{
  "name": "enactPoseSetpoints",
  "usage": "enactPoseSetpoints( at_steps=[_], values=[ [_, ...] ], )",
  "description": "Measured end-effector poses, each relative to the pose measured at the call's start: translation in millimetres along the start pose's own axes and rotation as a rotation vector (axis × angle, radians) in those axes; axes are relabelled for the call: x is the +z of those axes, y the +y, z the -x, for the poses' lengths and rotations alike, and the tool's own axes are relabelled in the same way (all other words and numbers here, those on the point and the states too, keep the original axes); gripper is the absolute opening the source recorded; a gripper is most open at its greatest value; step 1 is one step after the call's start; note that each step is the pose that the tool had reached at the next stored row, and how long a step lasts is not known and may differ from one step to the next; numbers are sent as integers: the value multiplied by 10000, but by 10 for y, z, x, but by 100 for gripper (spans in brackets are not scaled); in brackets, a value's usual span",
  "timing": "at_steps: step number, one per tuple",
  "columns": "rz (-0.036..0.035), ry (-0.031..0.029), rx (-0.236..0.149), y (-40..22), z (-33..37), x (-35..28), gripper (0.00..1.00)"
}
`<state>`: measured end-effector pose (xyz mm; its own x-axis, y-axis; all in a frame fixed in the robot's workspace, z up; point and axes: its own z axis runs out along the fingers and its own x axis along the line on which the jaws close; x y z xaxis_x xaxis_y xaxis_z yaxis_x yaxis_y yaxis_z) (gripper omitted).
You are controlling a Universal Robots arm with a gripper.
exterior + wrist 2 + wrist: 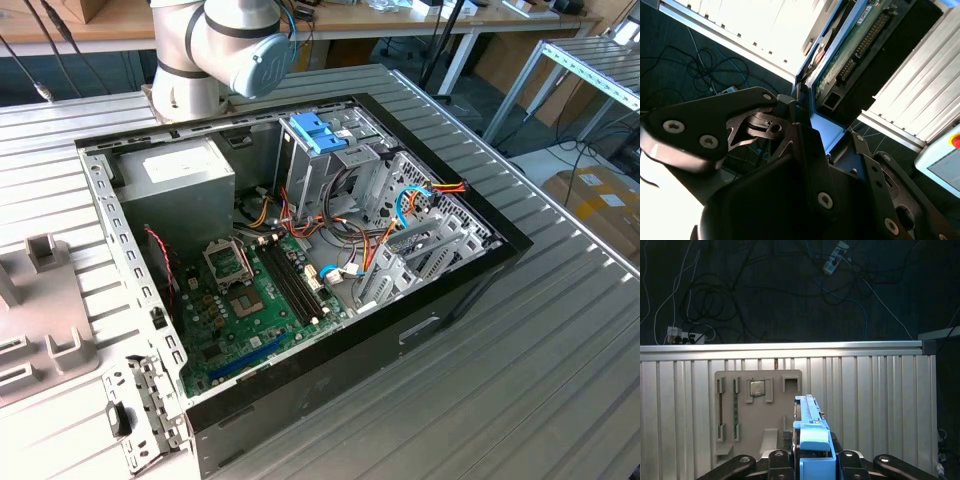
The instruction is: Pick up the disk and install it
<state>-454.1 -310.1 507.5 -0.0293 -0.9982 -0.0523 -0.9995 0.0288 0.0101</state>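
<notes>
Currently my fingers (807, 150) are clenched on the disk (808, 412), which I hold edge-on, off the table (880, 405). Pick-up done; installation into the open computer case (450, 290) not yet done.

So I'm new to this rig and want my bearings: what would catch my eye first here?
The open computer case on the ribbed metal table stands out in the exterior view, its green motherboard bared. In both wrist views the gripper is shut on the disk, blue-railed and edge-on, with a grey parts tray on the table beyond.
</notes>
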Motion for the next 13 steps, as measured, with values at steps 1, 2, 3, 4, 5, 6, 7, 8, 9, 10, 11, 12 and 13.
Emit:
enactPoseSetpoints(
  at_steps=[1,2,3,4,5,6,7,8,9,10,11,12,13],
  values=[
    [0,0,0,-3,0,0,37],
    [1,0,0,-9,0,0,37],
    [1,0,0,-27,1,-1,37],
    [1,0,0,-36,0,0,37],
    [1,0,0,-37,0,-1,37],
    [1,0,0,-37,0,-1,37],
    [0,0,0,-38,0,0,37],
    [1,0,0,-38,0,-1,37],
    [1,0,-1,-38,0,-1,37],
    [1,0,0,-39,0,-1,37],
    [1,1,0,-55,-3,-1,37],
    [1,0,-1,-75,-14,-2,37],
    [0,0,-1,-76,-15,-1,37]
  ],
)
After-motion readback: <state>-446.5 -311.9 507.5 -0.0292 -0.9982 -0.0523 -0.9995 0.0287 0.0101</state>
